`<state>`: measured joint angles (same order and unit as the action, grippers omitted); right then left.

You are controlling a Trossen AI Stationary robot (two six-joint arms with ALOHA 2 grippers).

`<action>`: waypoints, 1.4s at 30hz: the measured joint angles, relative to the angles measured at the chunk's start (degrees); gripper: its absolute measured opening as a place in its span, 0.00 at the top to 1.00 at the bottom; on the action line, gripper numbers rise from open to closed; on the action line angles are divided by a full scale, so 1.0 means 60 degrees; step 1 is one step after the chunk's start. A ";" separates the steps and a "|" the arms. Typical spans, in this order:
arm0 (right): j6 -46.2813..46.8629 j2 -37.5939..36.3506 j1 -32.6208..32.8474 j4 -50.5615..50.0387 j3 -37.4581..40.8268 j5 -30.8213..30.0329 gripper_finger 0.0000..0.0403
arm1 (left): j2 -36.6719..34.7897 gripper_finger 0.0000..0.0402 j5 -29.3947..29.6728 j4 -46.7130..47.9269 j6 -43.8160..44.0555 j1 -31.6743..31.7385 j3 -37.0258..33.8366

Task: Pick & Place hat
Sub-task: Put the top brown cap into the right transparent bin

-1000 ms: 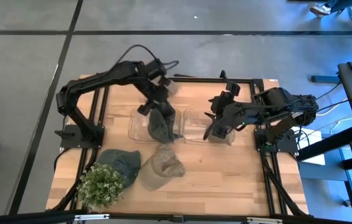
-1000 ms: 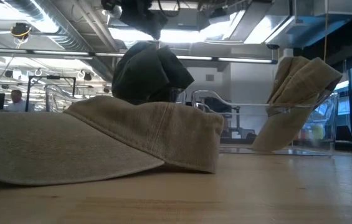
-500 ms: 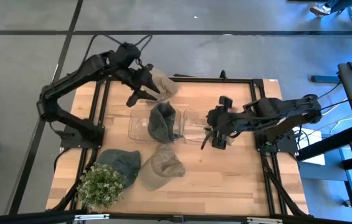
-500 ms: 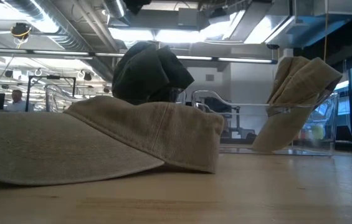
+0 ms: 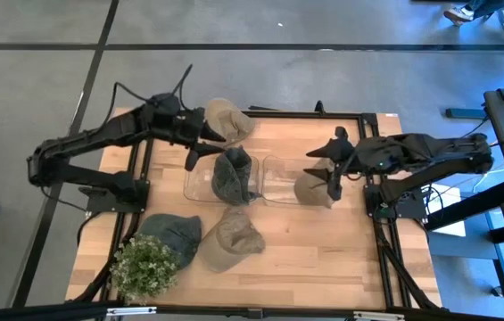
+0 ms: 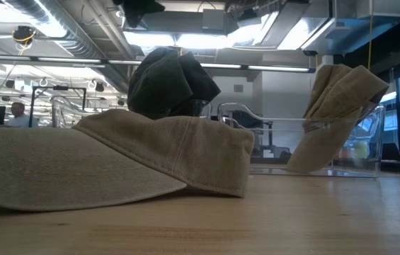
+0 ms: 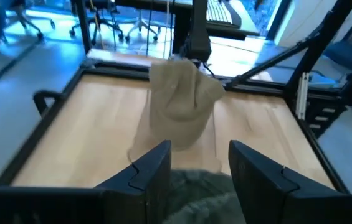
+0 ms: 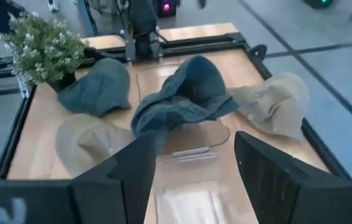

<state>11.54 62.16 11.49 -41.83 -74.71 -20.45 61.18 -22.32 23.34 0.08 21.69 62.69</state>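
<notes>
A dark green hat (image 5: 234, 176) (image 6: 171, 81) stands bunched in the left clear container (image 5: 200, 183). A beige hat (image 5: 312, 189) (image 6: 338, 106) leans inside the right clear container (image 5: 278, 183). My left gripper (image 5: 202, 146) (image 7: 199, 163) hovers open over the table's far-left part, just left of and beyond the dark hat. My right gripper (image 5: 325, 169) (image 8: 194, 162) is open and sits above the right end of the right container, over the beige hat. Neither touches a hat.
Three more hats lie on the wooden table: a beige one (image 5: 225, 118) at the far edge, a blue-grey one (image 5: 169, 234) and a beige one (image 5: 231, 239) (image 6: 115, 163) near the front. A potted plant (image 5: 144, 266) stands at the near-left corner. A black frame (image 5: 359, 114) rims the table.
My left gripper has risen from just above the dark green hat and drawn back toward the table's far-left. My right gripper has pulled back toward the right edge, uncovering the beige hat in the right container. Both hats have stayed put in their containers.
</notes>
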 joint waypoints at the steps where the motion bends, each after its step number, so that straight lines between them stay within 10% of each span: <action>1: -0.0144 -0.0109 -0.0063 0.0178 0.0213 0.0000 0.46 | -0.0054 0.61 0.0011 -0.0029 0.0019 -0.0139 -0.0122; 12: -0.1114 -0.0400 -0.0743 0.0524 0.0846 0.0094 0.46 | -0.0170 0.61 0.0749 -0.0468 -0.0078 -0.1613 -0.0351; 23: -0.2447 -0.0432 -0.2344 0.0648 0.0845 0.3674 0.46 | 0.0346 0.61 0.1725 -0.0801 0.1143 -0.0597 -0.0341; 34: -0.2846 -0.0432 -0.3784 0.0577 0.0846 0.3679 0.46 | 0.3025 0.61 -0.1539 -0.0063 0.0607 0.2965 0.1847; 42: -0.3447 -0.0432 -0.4963 0.0882 0.0844 0.3606 0.46 | 0.6043 0.61 -0.2155 0.1165 -0.1300 0.4229 0.4233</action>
<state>-9.15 59.57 -18.28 -36.54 -69.65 1.19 97.44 -35.24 30.33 -7.71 47.07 88.09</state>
